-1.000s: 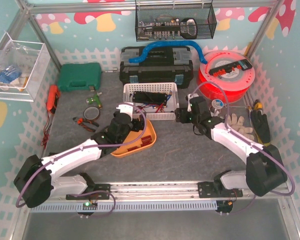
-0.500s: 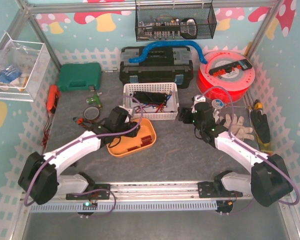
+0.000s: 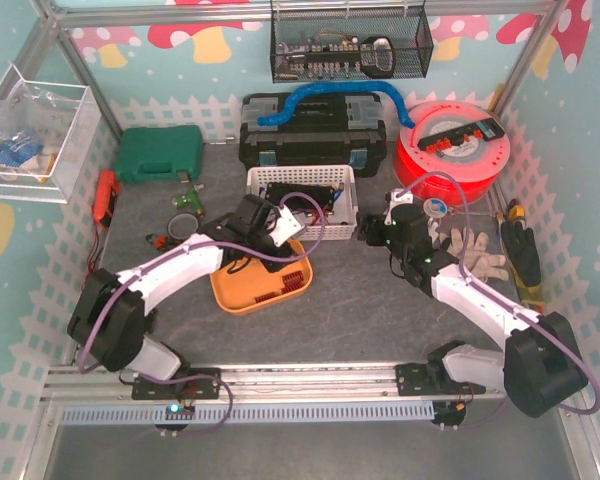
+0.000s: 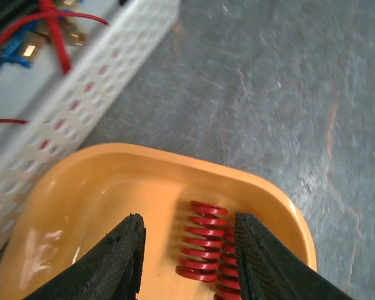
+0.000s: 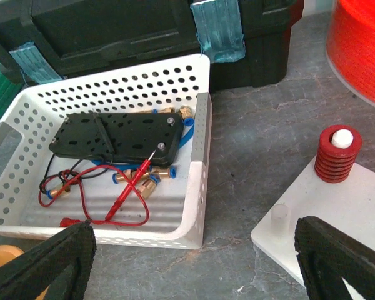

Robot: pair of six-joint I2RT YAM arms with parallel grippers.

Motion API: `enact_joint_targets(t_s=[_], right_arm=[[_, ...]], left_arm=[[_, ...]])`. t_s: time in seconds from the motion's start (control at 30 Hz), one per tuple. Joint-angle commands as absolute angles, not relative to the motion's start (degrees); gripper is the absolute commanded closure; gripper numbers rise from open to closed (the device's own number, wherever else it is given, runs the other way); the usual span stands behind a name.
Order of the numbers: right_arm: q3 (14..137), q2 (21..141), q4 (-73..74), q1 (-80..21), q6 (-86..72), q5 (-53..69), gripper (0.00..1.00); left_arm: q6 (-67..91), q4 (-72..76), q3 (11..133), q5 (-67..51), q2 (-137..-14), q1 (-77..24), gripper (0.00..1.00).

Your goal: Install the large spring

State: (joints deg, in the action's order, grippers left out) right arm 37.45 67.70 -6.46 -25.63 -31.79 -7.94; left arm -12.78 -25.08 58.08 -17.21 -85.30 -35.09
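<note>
- Grey table (image 3: 360, 310): pick-up step is running, with the spring (image 4: 203, 240) lying in the orange tray (image 4: 144, 159).
- Left claw (image 4: 189, 250) is still above it, jaws narrow, a gap showing on one side; not clamping yet.
- Right claw (image 5: 194, 240) is gaping wide and empty, hovering near the bare peg (image 5: 280, 219).
- Next, as I judge it: lowering to the spring, squeezing, lifting straight, carrying to the peg.
- Against a second ago: left jaws were wide and are now closing in, and the hand has come down and to the right.

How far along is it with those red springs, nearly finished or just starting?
Looks partway done: one red spring already sits on a peg of the white board. In hand: the left hand hovers above a loose spring lying in the orange tray, with a gap on one side, so no grip yet. Left: lift it, carry it over and seat it, probably on the bare peg.
</note>
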Motion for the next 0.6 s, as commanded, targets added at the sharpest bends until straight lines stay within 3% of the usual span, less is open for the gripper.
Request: enact_joint_targets(t_s=[0.0, 0.57], right_arm=[[36.3, 65.77, -7.1, -25.93, -31.81, -9.43, 0.13], [36.62, 67.14, -6.85, -25.93, -31.37, -9.85, 0.13]], left_arm=[[-25.02, -27.92, 56.8, -25.58, -86.81, -34.72, 0.57], [-29.48, -28.01, 54.21, -22.71, -93.02, -34.72, 0.55]])
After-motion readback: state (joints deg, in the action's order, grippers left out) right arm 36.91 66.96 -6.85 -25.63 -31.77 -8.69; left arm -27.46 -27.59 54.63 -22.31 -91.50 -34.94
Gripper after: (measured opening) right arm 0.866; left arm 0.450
